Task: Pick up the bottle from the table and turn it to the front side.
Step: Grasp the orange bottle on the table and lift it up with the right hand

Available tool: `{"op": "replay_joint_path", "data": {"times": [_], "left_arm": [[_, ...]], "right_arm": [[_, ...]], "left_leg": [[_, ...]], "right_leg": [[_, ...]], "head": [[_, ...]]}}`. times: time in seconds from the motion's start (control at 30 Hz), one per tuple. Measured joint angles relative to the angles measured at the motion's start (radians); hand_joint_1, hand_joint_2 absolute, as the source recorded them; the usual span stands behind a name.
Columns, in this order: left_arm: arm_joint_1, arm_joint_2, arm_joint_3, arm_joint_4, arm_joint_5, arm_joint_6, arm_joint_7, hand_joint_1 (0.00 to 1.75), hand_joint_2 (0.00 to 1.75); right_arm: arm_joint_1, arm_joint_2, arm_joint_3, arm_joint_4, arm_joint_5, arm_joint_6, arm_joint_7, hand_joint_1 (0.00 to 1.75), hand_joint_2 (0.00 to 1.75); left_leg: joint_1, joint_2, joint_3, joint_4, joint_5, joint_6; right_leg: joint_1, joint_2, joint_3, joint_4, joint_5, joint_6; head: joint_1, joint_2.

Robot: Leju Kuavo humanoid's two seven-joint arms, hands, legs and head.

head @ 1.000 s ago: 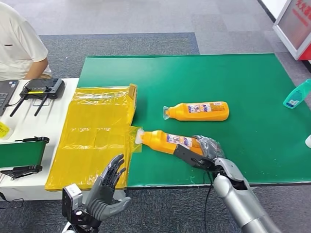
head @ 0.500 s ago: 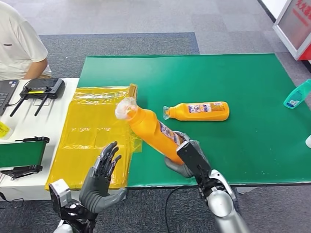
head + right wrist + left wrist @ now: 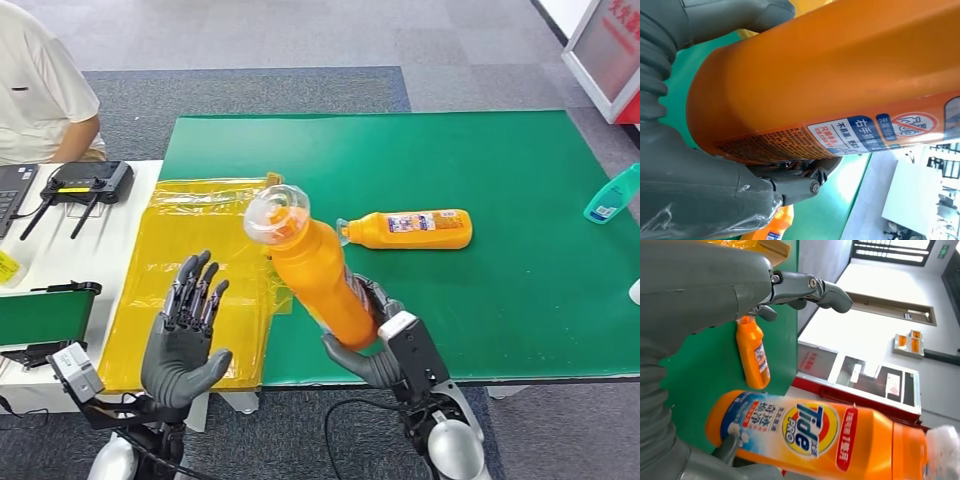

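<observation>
Two orange bottles in play: my right hand [image 3: 377,350] grips the base of one bottle [image 3: 321,270], lifted off the green surface [image 3: 528,300] at its near edge, tilted with its clear cap up and toward the yellow bag [image 3: 189,280]. The other bottle [image 3: 411,229] lies flat farther back. My left hand [image 3: 185,340] is raised, fingers spread, holding nothing.

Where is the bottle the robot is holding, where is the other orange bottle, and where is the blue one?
held bottle [image 3: 321,272], head view, orange body.
lying bottle [image 3: 415,229], head view, its label.
blue bottle [image 3: 611,196], head view, its middle.
</observation>
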Motion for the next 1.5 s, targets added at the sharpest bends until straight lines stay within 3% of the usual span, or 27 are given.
{"op": "replay_joint_path", "data": {"times": [0.4,0.67,0.93,1.5], "left_arm": [[0.0,-0.004,0.008,-0.026,0.001,0.008,-0.002,0.0,1.75],[-0.009,-0.003,-0.011,-0.04,-0.037,0.042,0.07,0.0,1.75],[-0.05,0.01,-0.069,-0.029,-0.075,0.055,0.105,0.0,1.75],[-0.097,0.051,-0.201,0.02,-0.145,0.054,0.126,0.0,1.75]], "right_arm": [[0.063,0.005,0.013,-0.02,-0.008,-0.001,-0.058,1.75,1.75],[0.086,0.005,0.074,-0.009,0.131,-0.088,-0.088,1.75,1.75],[0.075,0.005,0.128,0.009,0.207,-0.127,-0.081,1.75,1.75],[0.047,0.003,0.163,0.064,0.219,-0.134,-0.079,1.75,1.75]], "left_leg": [[0.0,0.0,0.0,0.0,0.0,-0.001],[0.0,0.0,0.0,0.0,0.0,-0.001],[0.0,0.0,0.0,0.0,0.0,-0.001],[0.0,0.0,0.0,0.0,0.0,-0.001]], "right_leg": [[0.0,0.0,0.0,0.0,0.0,0.0],[0.0,0.0,0.0,0.0,0.0,0.0],[0.0,0.0,0.0,0.0,0.0,0.0],[0.0,0.0,0.0,0.0,0.0,0.0]], "head": [[0.0,0.0],[0.0,0.0],[0.0,0.0],[0.0,0.0]]}}
